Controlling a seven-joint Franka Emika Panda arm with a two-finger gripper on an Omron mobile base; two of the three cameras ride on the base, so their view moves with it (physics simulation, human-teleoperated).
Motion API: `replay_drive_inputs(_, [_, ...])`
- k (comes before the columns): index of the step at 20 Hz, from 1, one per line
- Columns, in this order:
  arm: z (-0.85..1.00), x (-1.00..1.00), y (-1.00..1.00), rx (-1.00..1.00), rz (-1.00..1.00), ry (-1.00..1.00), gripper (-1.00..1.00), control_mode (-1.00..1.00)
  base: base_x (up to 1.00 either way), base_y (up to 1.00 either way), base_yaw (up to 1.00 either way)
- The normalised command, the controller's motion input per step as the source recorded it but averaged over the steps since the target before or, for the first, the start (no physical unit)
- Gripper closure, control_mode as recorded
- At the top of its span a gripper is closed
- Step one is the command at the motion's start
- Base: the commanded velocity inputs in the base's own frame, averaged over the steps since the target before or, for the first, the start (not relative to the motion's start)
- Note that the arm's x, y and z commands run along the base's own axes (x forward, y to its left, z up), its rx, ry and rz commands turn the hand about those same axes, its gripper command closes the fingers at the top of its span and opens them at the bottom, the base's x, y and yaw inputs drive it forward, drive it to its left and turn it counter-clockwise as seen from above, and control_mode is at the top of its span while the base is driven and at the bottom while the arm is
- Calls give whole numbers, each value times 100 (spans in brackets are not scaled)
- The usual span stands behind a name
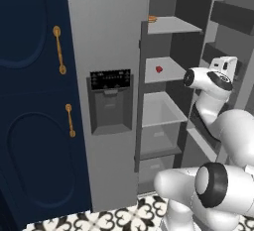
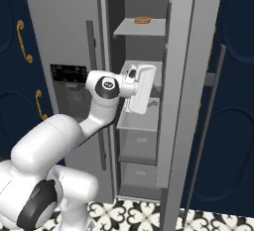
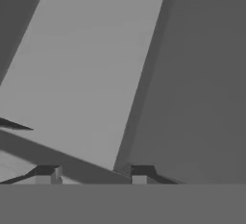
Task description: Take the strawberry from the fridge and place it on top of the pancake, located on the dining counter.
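The open fridge point(image 1: 106, 41) carries its goods on pale grey shelves. The top shelf point(image 1: 171, 25) bears a flat orange-brown piece of food point(image 1: 152, 19) near its back. The shelf below point(image 1: 166, 71) holds the strawberry point(image 1: 159, 69), sitting alone near the middle, well apart from the edges. The third shelf point(image 1: 161, 110) shows only its bare grey board. Under it come two clear drawers point(image 1: 156, 143), one above the other. The fridge itself stands on a black-and-white patterned tile floor point(image 1: 114, 219).
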Motion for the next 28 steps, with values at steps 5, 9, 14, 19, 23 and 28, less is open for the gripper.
replay_drive_inputs(5, [0, 0, -74, 0, -3, 0, -100, -100, 0, 0, 0])
replay_drive_inputs(9, [0, 0, -41, 3, 0, 0, -100, -100, 0, 0, 0])
replay_drive_inputs(14, [37, -7, -1, 13, 0, -6, -100, -100, 0, 0, 0])
replay_drive_inputs(19, [24, -42, 50, 22, 1, -3, -100, -100, 0, 0, 0])
replay_drive_inputs(23, [-10, -51, 93, 42, 1, -4, -100, -100, 0, 0, 0])
replay_drive_inputs(28, [-13, -44, 100, 48, 0, -1, -100, -100, 0, 0, 0])
